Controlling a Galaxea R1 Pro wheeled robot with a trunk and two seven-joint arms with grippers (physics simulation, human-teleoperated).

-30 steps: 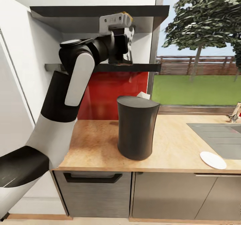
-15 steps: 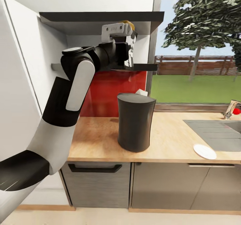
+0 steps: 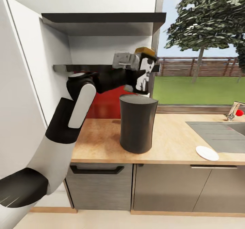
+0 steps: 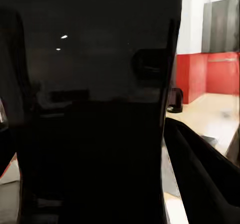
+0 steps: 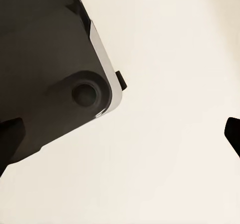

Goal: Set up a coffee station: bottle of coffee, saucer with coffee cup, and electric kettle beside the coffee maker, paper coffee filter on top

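Presently, left claw [image 3: 141,75] is gripping the coffee bottle [image 3: 145,73], holding it above the coffee maker [image 3: 137,123], which is standing on the table [image 3: 170,140]. Saucer [image 3: 207,153] is lying near the table's edge. Right claw's tips [image 5: 232,134] are sitting apart.

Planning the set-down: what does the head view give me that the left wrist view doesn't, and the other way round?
Head view: the coffee maker below the bottle held in the left gripper, plus the shelf and the saucer near the counter edge. Left wrist: a close-up of the bottle's dark glass, with a finger alongside it. Both: bottle, counter, red panel.
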